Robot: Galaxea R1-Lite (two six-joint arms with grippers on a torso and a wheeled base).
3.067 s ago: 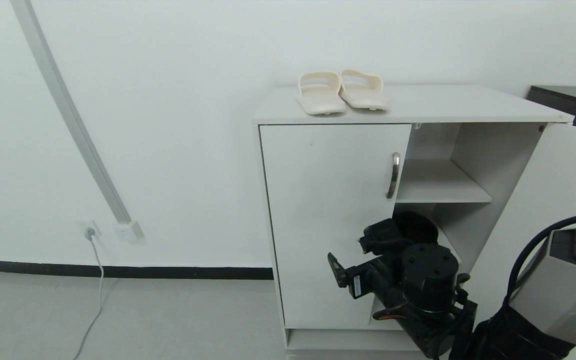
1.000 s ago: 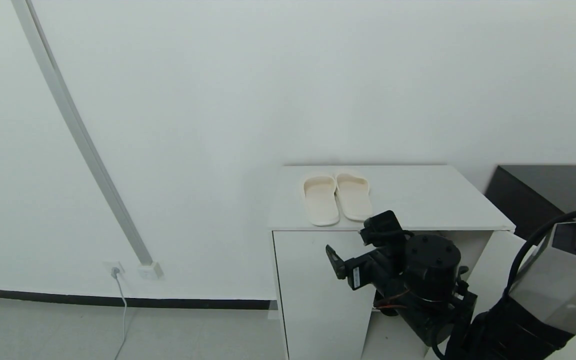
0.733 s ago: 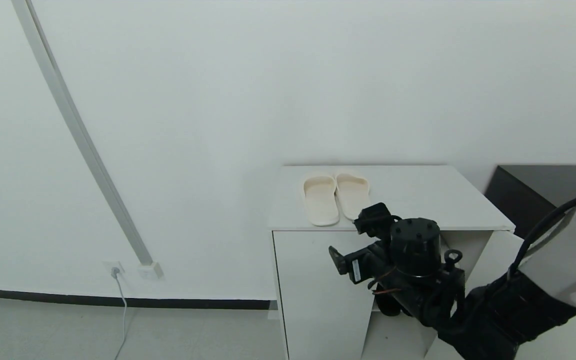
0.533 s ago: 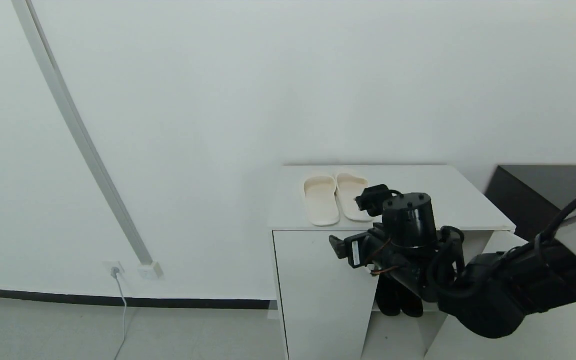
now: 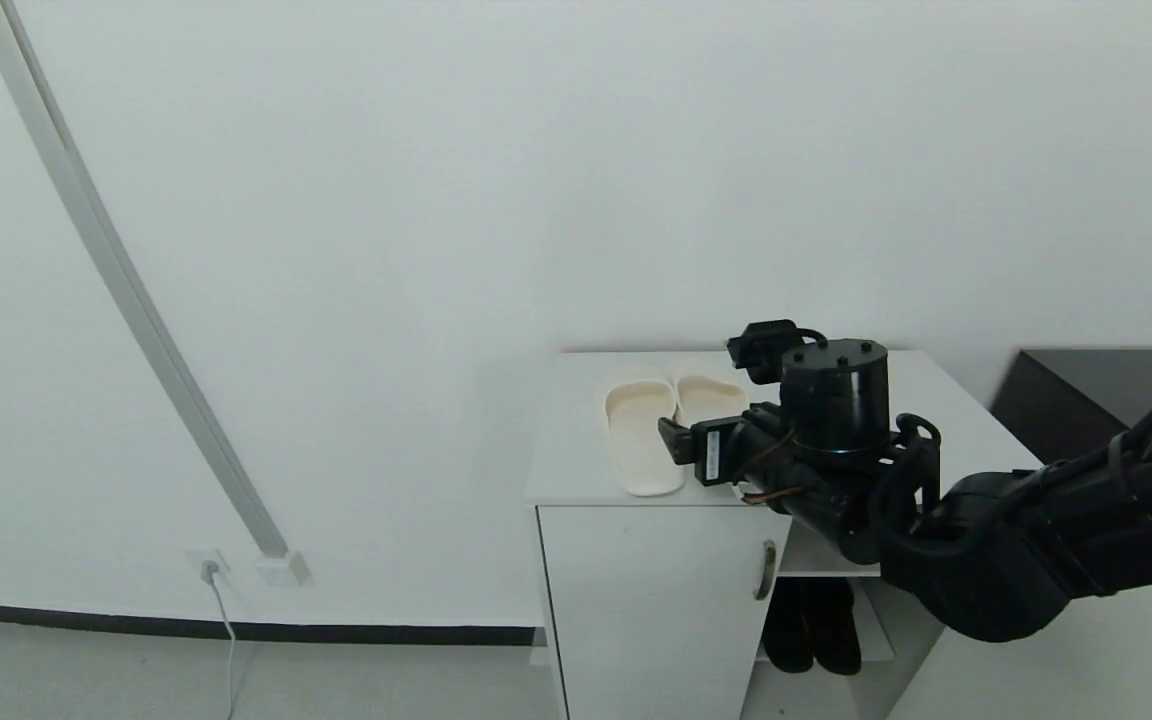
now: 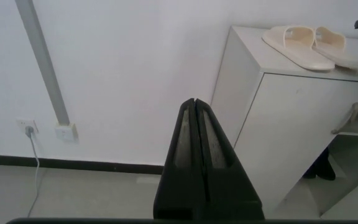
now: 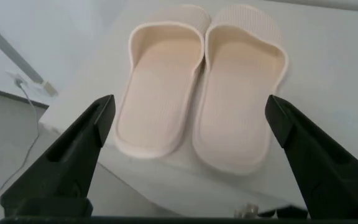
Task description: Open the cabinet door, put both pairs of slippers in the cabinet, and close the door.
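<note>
1. White wall (image 5: 436, 200) backs a white cabinet (image 5: 656, 610). A grey conduit (image 5: 106, 270) slants down to a socket (image 5: 204, 570) far to the left, out of our way.
2. The cream slippers (image 5: 642, 440) lie on the left half of the cabinet top (image 5: 566, 470). They are side by side and touching, with their long axes running from the near edge toward the wall.
3. Our right arm (image 5: 836, 440) hangs over the cabinet top just right of the pair, its jaws spread wide and holding nothing. In the right wrist view the pair lies straight ahead, framed between the two tips. The opening therefore runs across both slippers, square to their long axes.
4. Our left jaws are pressed together on nothing, well apart from the cabinet off its left side, so the right arm is plainly nearer.
5. We judge the next move to be an advance forward and down, then a squeeze on both slippers at once. Any sideways drift could land a tip on a sole.
6. Black slippers (image 5: 816, 625) stand in the lower compartment beside the open right door (image 5: 1036, 670). Nothing stands between the right jaws and the cream pair, though the wall rises just beyond the far edge.
</note>
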